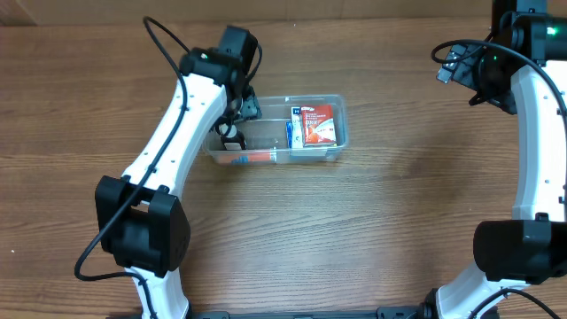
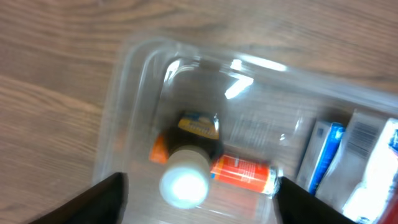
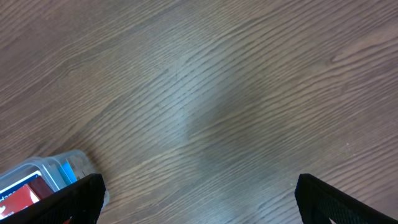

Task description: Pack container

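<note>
The clear plastic container (image 1: 343, 133) lies at the table's middle. It holds a red-and-white box (image 1: 319, 124), a blue box (image 1: 291, 135), an orange tube (image 1: 254, 158) and a dark bottle with a white cap (image 1: 232, 137). My left gripper (image 1: 237, 120) hovers above the container's left end. In the left wrist view it (image 2: 200, 190) is open, its fingers well apart on either side of the upright bottle (image 2: 185, 180) and not touching it, with the container's rim (image 2: 134, 56) and the tube (image 2: 242, 171) below. My right gripper (image 1: 456, 64) is open and empty (image 3: 198, 186) over bare wood.
The wooden table (image 1: 399, 204) runs on all sides of the container. The container's right corner (image 3: 59, 171) shows at the lower left of the right wrist view. The left arm (image 1: 168, 133) crosses the table's left half.
</note>
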`<state>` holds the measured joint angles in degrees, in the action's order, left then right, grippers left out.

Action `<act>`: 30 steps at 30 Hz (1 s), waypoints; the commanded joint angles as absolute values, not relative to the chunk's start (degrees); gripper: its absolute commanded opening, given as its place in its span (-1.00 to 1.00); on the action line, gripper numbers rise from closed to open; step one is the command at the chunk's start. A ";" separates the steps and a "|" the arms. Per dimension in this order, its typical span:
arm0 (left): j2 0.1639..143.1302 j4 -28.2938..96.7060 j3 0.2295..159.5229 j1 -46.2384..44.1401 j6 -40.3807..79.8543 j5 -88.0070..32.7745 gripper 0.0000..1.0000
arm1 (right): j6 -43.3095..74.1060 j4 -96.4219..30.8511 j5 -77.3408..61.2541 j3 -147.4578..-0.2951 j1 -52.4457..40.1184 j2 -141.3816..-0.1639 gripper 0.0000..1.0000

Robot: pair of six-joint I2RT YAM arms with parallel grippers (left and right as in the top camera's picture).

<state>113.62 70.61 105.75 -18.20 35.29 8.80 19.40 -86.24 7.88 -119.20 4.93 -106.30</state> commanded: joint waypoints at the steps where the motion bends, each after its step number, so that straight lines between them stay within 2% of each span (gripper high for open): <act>1: 112.38 82.43 120.70 -17.93 31.68 8.82 1.00 | 19.14 -86.04 8.34 -120.33 5.23 -105.80 1.00; 2: 111.50 88.79 125.93 -18.11 31.70 9.13 1.00 | 19.14 -86.04 8.34 -120.33 5.23 -105.80 1.00; 5: 108.03 96.82 131.13 -18.96 30.57 7.70 1.00 | 19.14 -86.04 8.34 -120.33 5.23 -105.80 1.00; 7: 103.94 96.79 131.11 -19.77 28.56 -5.82 1.00 | 19.14 -86.04 8.34 -120.33 5.23 -105.80 1.00; 9: 102.30 96.79 131.11 -19.90 26.26 -12.03 1.00 | 19.14 -86.04 8.34 -120.33 5.23 -105.80 1.00; 12: 101.93 96.79 131.07 -19.90 22.59 -14.66 1.00 | 19.14 -86.04 8.34 -120.33 5.23 -105.80 1.00; 16: 101.25 96.79 131.07 -19.90 21.85 -13.52 1.00 | 19.14 -86.04 8.34 -120.33 5.23 -105.80 1.00; 18: 99.98 96.79 131.00 -19.90 21.54 -8.40 1.00 | 19.14 -86.04 8.34 -120.33 5.23 -105.80 1.00; 20: 96.88 96.33 130.47 -20.05 14.33 -2.72 1.00 | 19.14 -86.04 8.34 -120.33 5.23 -105.80 1.00; 22: 92.77 91.74 127.76 -20.08 3.46 -2.15 1.00 | 19.14 -86.04 8.34 -120.33 5.23 -105.80 1.00; 23: 88.27 85.54 123.63 -19.40 -1.85 -2.90 1.00 | 19.14 -86.04 8.34 -120.33 5.23 -105.80 1.00; 26: 79.11 74.15 112.84 -14.22 -2.42 -7.51 1.00 | 19.14 -86.04 8.34 -120.33 5.23 -105.80 1.00; 30: 62.81 59.68 90.52 -6.70 -2.85 -14.06 1.00 | 19.14 -86.04 8.34 -120.33 5.23 -105.80 1.00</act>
